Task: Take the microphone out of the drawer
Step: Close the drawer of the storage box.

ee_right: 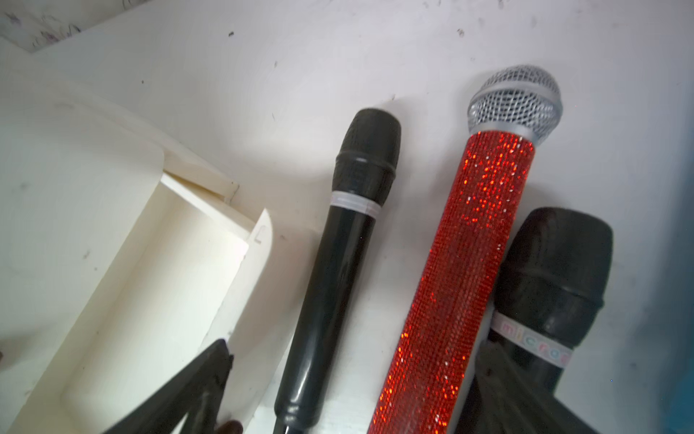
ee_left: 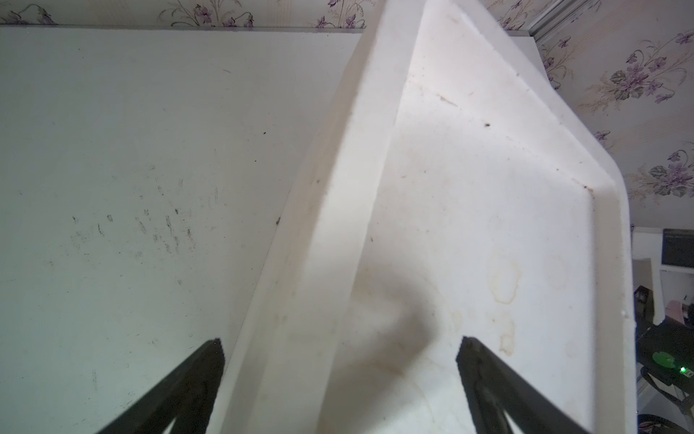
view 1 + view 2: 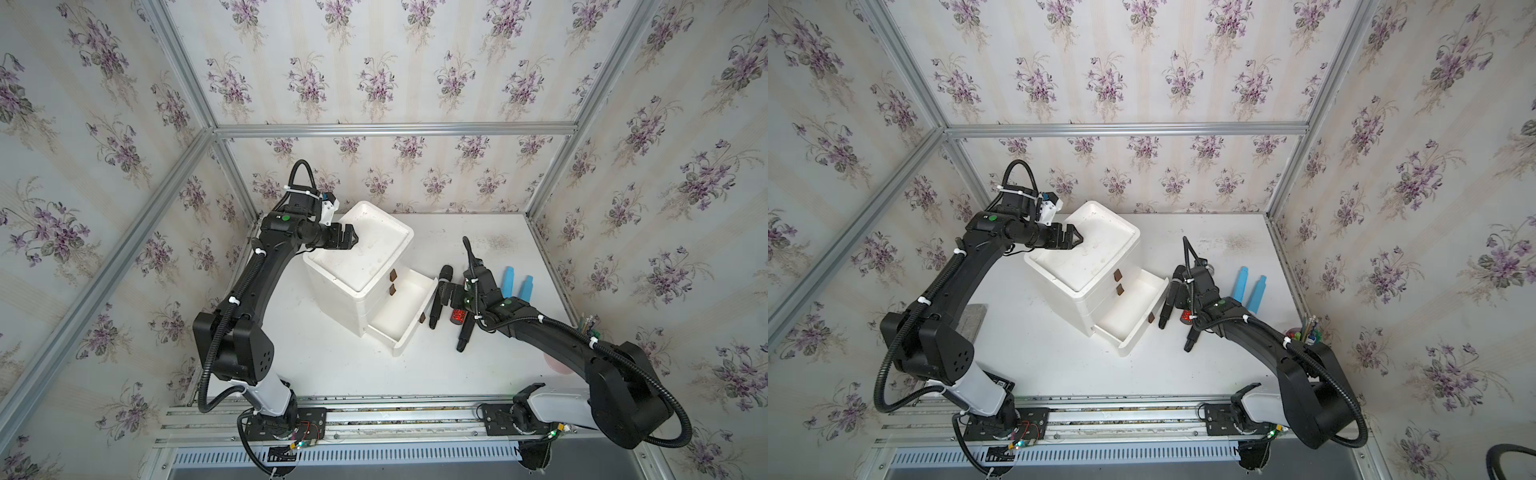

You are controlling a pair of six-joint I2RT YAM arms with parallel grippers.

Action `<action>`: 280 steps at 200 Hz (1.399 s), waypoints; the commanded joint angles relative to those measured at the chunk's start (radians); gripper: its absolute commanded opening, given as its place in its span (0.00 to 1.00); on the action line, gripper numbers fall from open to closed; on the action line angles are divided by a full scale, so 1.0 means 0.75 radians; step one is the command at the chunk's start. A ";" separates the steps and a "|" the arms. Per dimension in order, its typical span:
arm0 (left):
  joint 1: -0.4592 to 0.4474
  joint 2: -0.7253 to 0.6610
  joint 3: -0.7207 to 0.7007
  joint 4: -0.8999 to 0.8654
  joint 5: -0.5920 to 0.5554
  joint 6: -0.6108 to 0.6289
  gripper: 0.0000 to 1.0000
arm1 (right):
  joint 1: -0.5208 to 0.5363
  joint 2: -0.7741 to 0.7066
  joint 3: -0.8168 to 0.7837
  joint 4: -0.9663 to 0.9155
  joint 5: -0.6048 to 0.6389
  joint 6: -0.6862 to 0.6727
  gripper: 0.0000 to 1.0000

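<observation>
Table (image 3: pixel 332 365): holds all. Chest (image 3: pixel 357 257): left jaws wide apart over top edge, holding nothing. Drawer (image 3: pixel 401 303): pulled out, empty. Black mic (image 1: pixel 338 263), red mic (image 1: pixel 469 244), fat mic (image 1: pixel 555 270): on table beside drawer. Right jaws wide apart above them, holding nothing. Best now: lift right jaws straight up, bump no mic. Right wrist view shows most of red mic; top views only small red bit.

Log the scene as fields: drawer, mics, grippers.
unit: white, three drawers, on table
drawer: bottom one, open, nothing seen inside
mics: black mic, red mic, second black mic, all on table beside drawer
left gripper: open, at unit's top rim
right gripper: open, over the mics, holding nothing
other: two blue pieces on table
</observation>
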 commanded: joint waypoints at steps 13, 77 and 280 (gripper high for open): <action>0.002 0.000 -0.007 -0.065 0.007 -0.010 0.99 | 0.099 0.018 -0.015 -0.064 0.033 0.043 1.00; 0.002 0.000 -0.008 -0.065 0.009 -0.010 0.99 | 0.273 0.058 0.010 -0.105 0.067 0.118 1.00; 0.001 -0.009 -0.007 -0.063 0.023 -0.011 0.99 | 0.345 0.424 0.255 0.133 -0.044 0.103 1.00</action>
